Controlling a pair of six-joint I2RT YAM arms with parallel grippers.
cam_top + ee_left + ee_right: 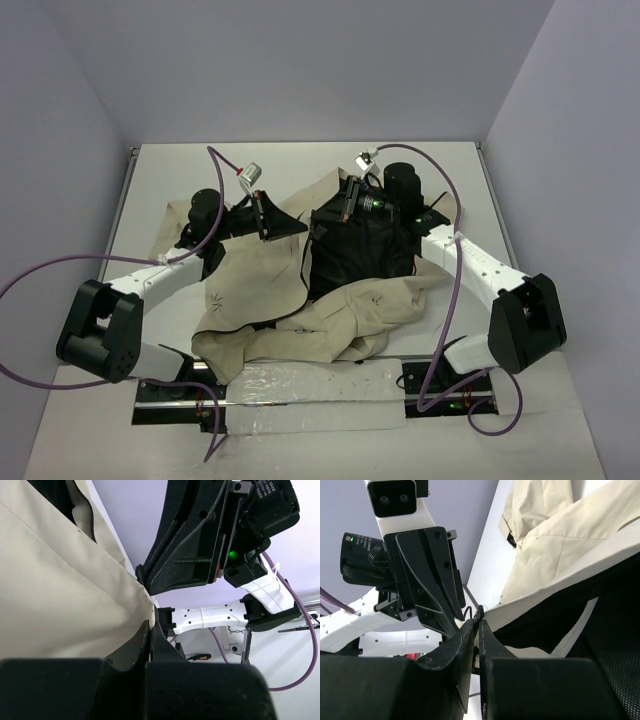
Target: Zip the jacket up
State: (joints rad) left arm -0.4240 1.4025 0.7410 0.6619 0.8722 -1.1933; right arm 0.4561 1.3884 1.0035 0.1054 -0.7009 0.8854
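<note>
The beige jacket [260, 290] lies open and rumpled on the white table, its black lining [355, 250] showing in the middle and a small star-like mark [217, 300] on the left panel. My left gripper [268, 215] is shut on the left panel's edge; the left wrist view shows the jaws [150, 625] pinching beige cloth [60, 595], with dark zipper teeth [89, 522] above. My right gripper [350, 205] is shut on the right panel's edge; in the right wrist view the jaws [478, 620] clamp the beige-and-black hem [550, 555]. The two grippers face each other closely.
The white table [170, 180] has raised rails at left and right and grey walls behind. Purple cables [452, 300] loop off both arms. A clear plastic strip [310, 385] covers the near edge between the arm bases. A sleeve [330, 335] lies bunched at the front.
</note>
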